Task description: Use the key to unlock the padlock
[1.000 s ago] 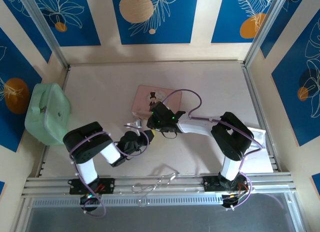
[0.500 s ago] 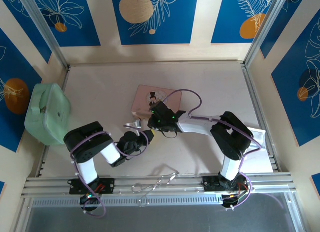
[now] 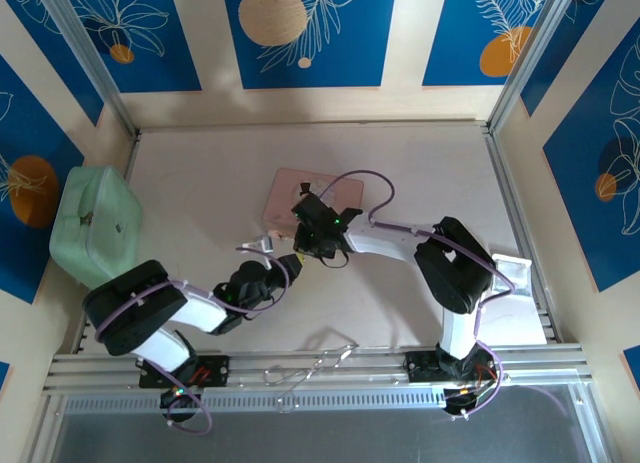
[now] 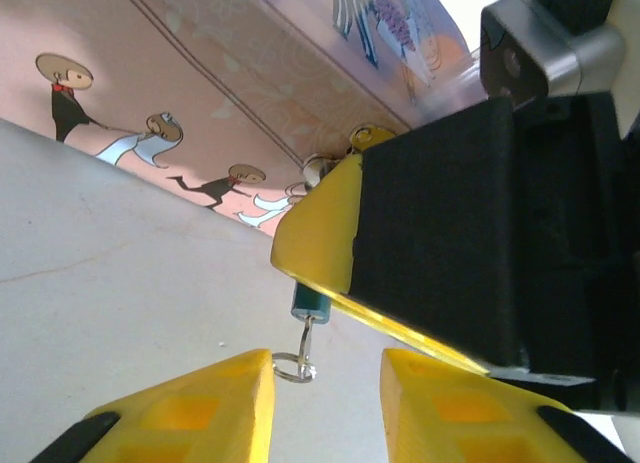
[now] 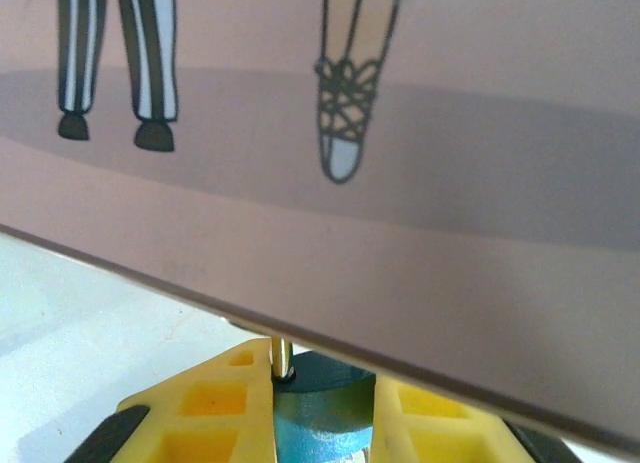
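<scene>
The padlock (image 5: 325,411) is a tiny teal-blue block with a silvery shackle (image 5: 283,360), and my right gripper (image 5: 322,383) is shut on it, hard against the edge of the pink picture tin (image 5: 400,133). In the left wrist view the padlock (image 4: 310,304) pokes out below the right gripper's yellow finger (image 4: 322,233). A thin key (image 4: 306,335) hangs from the padlock's underside with a small wire ring (image 4: 292,367). My left gripper (image 4: 325,375) stands open just below, the ring near its left finger (image 4: 215,403). From above, the left gripper (image 3: 283,266) and right gripper (image 3: 308,245) meet beside the tin (image 3: 315,195).
A mint-green case (image 3: 95,223) sits at the left wall. Loose wire rings (image 3: 320,363) lie on the near rail between the arm bases. White paper (image 3: 520,273) lies at the right edge. Open table stretches behind the tin.
The left arm has swung low and to the left while its gripper stays near the lock. The right gripper has hardly moved.
</scene>
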You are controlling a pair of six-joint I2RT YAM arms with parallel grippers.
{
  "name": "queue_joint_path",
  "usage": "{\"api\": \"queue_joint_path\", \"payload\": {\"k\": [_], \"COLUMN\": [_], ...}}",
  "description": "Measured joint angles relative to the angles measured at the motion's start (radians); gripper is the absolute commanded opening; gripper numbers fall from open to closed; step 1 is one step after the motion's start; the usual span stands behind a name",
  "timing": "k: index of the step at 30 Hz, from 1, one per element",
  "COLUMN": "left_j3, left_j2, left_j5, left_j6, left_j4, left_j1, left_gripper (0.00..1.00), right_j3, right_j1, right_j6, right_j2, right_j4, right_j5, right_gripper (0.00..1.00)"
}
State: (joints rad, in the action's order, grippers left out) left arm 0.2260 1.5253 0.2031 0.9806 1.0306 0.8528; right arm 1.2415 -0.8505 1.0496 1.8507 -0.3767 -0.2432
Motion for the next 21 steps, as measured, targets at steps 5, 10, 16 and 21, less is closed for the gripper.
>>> {"api": "queue_joint_path", "payload": {"k": [5,10,16,21], "left_j3": [0.020,0.031,0.039,0.066], "left_j2": [0.089,0.108,0.109,0.126], "left_j5": [-0.018,-0.030,-0.031,-0.031], "left_j6": [-0.002,-0.003,-0.014,-0.018], "left_j4": [0.013,0.033,0.039,0.041], "left_j1": [0.000,0.000,0.000,0.000], "left_gripper": [0.30,0.27,0.25,0.22], "right_j3": [0.056,0.077,0.100,0.112], "right_j1": [0.000,0.001,0.001,0.001], "right_j6": [0.008,0.015,0.018,0.024], "right_j2": [0.022,0.037,0.046,0.050], "right_j4": [-0.083,-0.110,-0.137,-0.153], "right_j5": [0.008,0.009,0.015,0.017], "right_gripper": [0.00,0.00,0.00,0.00]}}
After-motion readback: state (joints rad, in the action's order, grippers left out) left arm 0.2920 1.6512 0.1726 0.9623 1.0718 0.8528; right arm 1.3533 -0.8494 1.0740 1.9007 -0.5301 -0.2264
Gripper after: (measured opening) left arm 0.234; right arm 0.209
